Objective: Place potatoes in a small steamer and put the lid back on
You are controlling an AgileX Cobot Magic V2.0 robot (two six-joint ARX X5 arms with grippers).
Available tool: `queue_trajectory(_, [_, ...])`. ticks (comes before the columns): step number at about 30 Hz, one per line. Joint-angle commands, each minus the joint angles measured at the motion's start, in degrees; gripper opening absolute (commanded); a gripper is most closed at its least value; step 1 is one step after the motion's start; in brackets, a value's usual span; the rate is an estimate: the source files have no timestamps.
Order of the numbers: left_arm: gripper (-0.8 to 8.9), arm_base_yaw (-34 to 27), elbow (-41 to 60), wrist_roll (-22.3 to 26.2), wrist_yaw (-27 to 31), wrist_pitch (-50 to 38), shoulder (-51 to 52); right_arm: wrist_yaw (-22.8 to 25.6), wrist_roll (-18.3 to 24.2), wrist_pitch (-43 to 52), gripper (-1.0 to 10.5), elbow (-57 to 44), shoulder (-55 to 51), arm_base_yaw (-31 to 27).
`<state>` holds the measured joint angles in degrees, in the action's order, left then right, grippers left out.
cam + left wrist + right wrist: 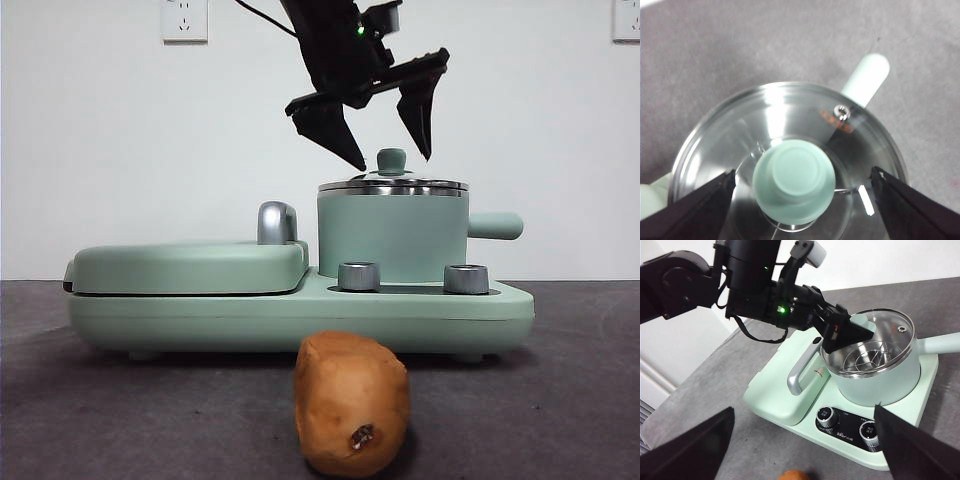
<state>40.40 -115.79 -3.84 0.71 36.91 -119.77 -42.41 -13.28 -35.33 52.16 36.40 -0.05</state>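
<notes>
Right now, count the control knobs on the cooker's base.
2. Both are on the front of the base, below the small steamer: one knob nearer the griddle cover, the other knob toward the pot's handle side. None looks hidden.

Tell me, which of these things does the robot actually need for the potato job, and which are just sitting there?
Needed:
- potato, on the table in front
- small steamer
- lid, still on the steamer
- left gripper, open above the lid knob

Just there:
- griddle cover with chrome handle
- two control knobs
- right gripper, waiting
</notes>
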Motion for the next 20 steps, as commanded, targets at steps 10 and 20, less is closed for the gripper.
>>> queue_trajectory(10, [3.13, 0.70, -1.90, 0.44, 0.20, -1.95, -2.01, -0.22, 0.35, 0.48, 4.5, 0.98, 0.17, 0.09])
queue_trajectory(20, [0.81, 0.70, -1.90, 0.83, 0.22, -1.36, -2.45, -0.24, 0.20, 0.44, 4.5, 0.98, 0.17, 0.09])
